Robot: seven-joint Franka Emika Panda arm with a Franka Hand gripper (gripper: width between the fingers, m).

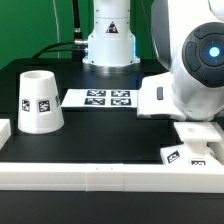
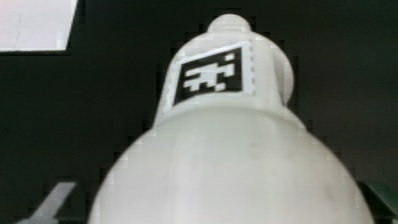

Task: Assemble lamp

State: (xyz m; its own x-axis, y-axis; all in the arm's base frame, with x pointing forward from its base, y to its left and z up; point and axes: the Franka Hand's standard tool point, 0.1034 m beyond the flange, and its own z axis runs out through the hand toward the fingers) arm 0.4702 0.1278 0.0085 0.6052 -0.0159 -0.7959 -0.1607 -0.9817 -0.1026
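White plastic bulb (image 2: 214,140) fills the wrist view, apparently headed for the base (image 1: 186,152) at the exterior view's five o'clock. The gripper (image 1: 190,114) stands roughly three-quarters open. Next: seat the bulb squarely.

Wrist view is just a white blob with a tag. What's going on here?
The arm is working at the exterior view's right. The blob is the tagged bulb, close against the wrist camera and likely held, though the grip itself isn't visible. The shade stands alone on the table at the exterior view's left, wide end down, next to the marker board, not yet fitted to anything.
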